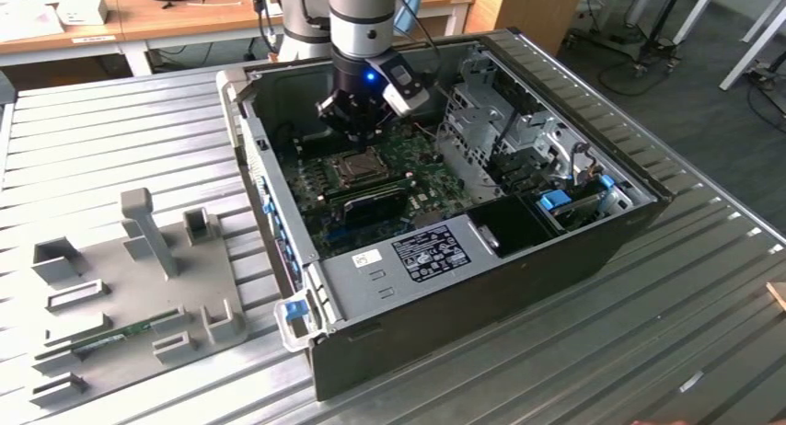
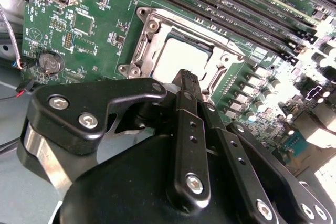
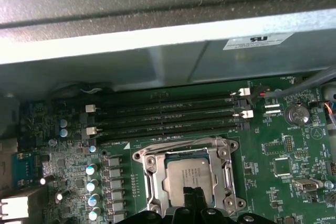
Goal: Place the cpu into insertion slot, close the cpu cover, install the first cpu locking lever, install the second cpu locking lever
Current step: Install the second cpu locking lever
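Observation:
Inside the open computer case, the insertion slot (image 1: 359,168) sits on the green board. The pale cpu (image 3: 195,174) lies in it. The silvery cpu cover (image 3: 148,182) lies flat around the chip, its window showing the chip's face. My gripper (image 1: 356,129) hangs just above the socket, at the chip's edge. Its black fingertips (image 3: 191,195) are pressed together with nothing between them. In the second wrist view the same tips (image 2: 184,77) overlap the cpu (image 2: 181,53) and the cover (image 2: 143,51). A thin metal lever rod runs along one side of the cover; whether it is latched I cannot tell.
Long black memory slots (image 3: 168,116) run beside the socket, under the case wall (image 3: 157,24). A coin battery (image 2: 47,62) and a row of capacitors (image 3: 92,182) flank it. Drive cages (image 1: 503,131) fill the case toward the exterior view's right. A grey fixture plate (image 1: 135,287) lies outside it.

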Robot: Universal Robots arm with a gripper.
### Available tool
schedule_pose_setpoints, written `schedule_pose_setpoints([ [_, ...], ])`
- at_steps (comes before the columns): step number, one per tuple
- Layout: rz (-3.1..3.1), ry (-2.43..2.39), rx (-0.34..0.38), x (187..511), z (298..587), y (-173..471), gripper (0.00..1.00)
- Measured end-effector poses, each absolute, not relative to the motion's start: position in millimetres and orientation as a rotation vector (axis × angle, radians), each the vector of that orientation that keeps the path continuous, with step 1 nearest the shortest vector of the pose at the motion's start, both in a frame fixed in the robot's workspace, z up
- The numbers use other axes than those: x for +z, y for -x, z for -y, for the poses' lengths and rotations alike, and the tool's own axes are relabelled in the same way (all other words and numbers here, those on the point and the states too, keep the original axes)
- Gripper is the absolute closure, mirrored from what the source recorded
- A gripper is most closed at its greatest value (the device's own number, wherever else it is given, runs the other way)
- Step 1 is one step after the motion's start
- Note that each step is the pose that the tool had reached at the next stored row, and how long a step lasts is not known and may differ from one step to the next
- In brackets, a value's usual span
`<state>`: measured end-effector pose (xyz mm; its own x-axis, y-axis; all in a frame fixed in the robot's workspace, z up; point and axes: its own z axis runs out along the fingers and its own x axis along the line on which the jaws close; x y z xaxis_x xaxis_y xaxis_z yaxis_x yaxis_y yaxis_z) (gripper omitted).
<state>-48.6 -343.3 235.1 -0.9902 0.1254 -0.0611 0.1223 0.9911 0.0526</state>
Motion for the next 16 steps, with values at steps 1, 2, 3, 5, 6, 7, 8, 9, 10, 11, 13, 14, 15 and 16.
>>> schedule_pose_setpoints([
  [1,-3.070,-0.191,0.074,235.1,344.0,48.5,0.90],
  [2,-3.070,-0.191,0.073,235.1,345.0,48.4,0.90],
  [3,-3.070,-0.192,0.072,235.1,346.0,48.4,0.90],
  [5,-3.070,-0.192,0.071,235.1,348.8,48.3,0.90],
  [6,-3.070,-0.192,0.071,235.1,350.1,48.2,0.90],
  [7,-3.070,-0.193,0.070,235.1,351.5,48.2,0.90],
  [8,-3.070,-0.193,0.069,235.1,352.8,48.1,0.90],
  [9,-3.070,-0.194,0.067,235.1,354.0,48.1,0.90],
  [10,-3.070,-0.194,0.066,235.1,355.2,48.0,0.90],
  [11,-3.070,-0.194,0.064,235.1,356.2,47.9,0.90],
  [13,-3.070,-0.195,0.060,235.1,358.5,47.8,0.90],
  [14,-3.070,-0.196,0.057,235.1,359.6,47.7,0.90],
  [15,-3.070,-0.196,0.055,235.0,360.7,47.7,0.90],
  [16,-3.070,-0.196,0.052,235.0,361.7,47.6,0.90],
])
